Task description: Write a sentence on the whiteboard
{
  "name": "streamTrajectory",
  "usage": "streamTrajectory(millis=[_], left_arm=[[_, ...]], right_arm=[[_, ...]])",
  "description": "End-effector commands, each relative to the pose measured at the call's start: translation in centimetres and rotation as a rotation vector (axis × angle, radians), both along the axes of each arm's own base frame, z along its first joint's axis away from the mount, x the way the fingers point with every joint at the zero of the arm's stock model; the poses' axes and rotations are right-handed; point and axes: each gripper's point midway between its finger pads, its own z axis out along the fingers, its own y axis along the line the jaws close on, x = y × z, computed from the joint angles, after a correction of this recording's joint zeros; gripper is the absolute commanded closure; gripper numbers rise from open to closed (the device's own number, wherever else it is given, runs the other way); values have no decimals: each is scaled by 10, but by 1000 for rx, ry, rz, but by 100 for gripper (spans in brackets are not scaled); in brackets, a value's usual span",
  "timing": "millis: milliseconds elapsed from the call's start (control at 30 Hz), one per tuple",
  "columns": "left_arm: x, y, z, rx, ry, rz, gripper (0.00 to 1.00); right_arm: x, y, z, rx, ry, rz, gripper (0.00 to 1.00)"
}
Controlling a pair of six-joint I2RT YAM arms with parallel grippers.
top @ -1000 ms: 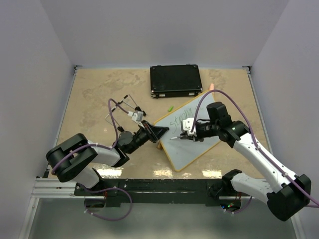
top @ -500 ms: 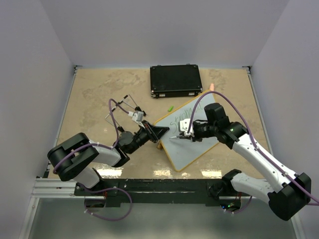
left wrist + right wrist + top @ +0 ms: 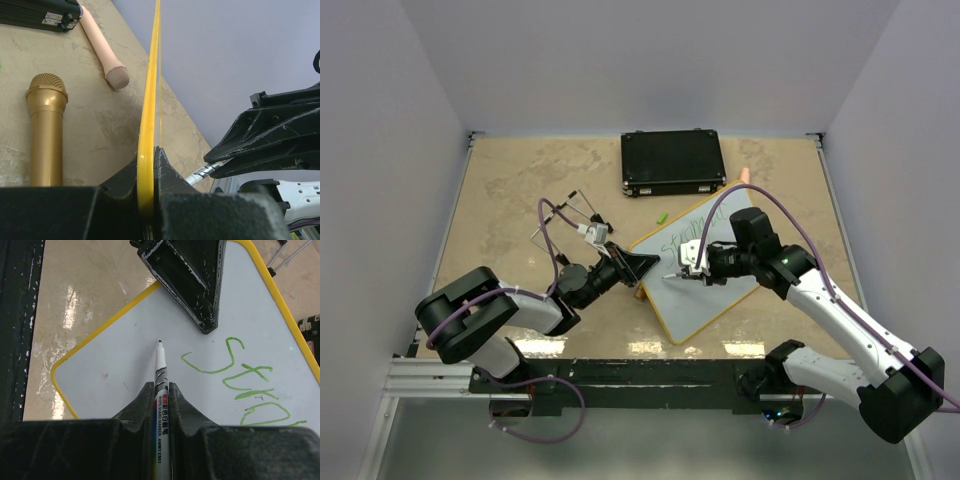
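1. Held up off the table (image 3: 500, 200) by left gripper, right of centre, turned diagonally: whiteboard (image 3: 705, 305).
2. Clamping left gripper (image 3: 147, 167) shut on the whiteboard's yellow rim at its left corner, seen edge-on in the left wrist view.
3. Pinching marker (image 3: 160, 367) tight between the fingers of right gripper (image 3: 692, 270), over the middle of the whiteboard.
4. Pointing the marker tip left, at bare white just short of the left gripper; touching or just above the surface, cannot tell.
5. Showing sentence (image 3: 240, 385) in green, right of the tip in the right wrist view and on the far half of the whiteboard from above; letters partly cut off, not reading fully.
6. Sitting at the far edge of the table: case (image 3: 672, 163), black, shut.
7. Lying between case and whiteboard: small green bit (image 3: 661, 216).
8. Lying on the table in the left wrist view: gold mic (image 3: 46, 130), with pink rod (image 3: 102, 47) farther off, near the case.
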Motion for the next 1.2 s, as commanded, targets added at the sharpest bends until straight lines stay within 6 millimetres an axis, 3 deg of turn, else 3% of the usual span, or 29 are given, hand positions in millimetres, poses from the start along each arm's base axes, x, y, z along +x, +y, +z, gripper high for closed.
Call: streamTrajectory(millis=[0, 767, 1167], left_arm=[[8, 5, 4, 23, -54, 52, 100], [8, 5, 5, 18, -58, 51, 100], [7, 5, 3, 23, -59, 46, 100]], right_arm=[[0, 0, 3, 5, -17, -6, 100], [5, -2, -10, -39, 2, -32, 100], [-10, -12, -26, -102, 40, 0, 100]])
